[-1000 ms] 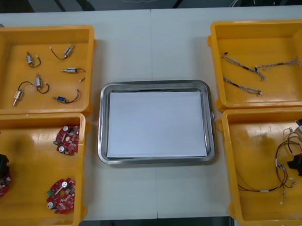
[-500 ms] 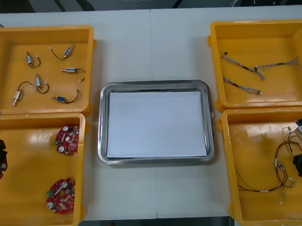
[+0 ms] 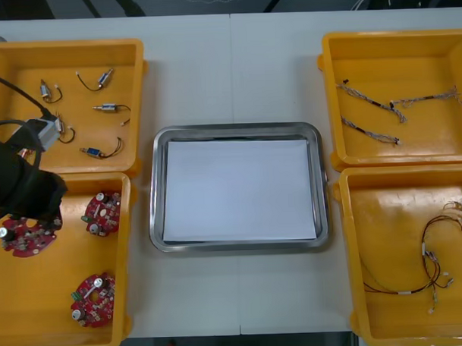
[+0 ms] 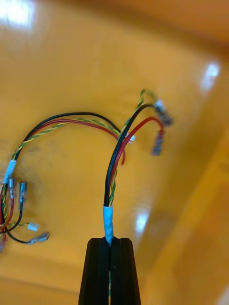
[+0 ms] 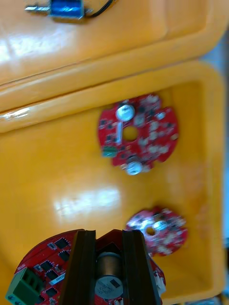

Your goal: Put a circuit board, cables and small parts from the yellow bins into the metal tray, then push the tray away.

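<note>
Red round circuit board [image 5: 47, 264] clamped in left gripper [image 5: 109, 236] over near-left yellow bin [image 5: 62, 190]; right gripper [image 4: 109, 248] pinches black, red and yellow cable [image 4: 112, 186].

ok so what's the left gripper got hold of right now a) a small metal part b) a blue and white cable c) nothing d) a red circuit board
d: the left gripper has its jaws shut on a red circuit board over the near left bin; the right gripper is shut on a bundle of black, red and yellow cables over the near right bin.
</note>
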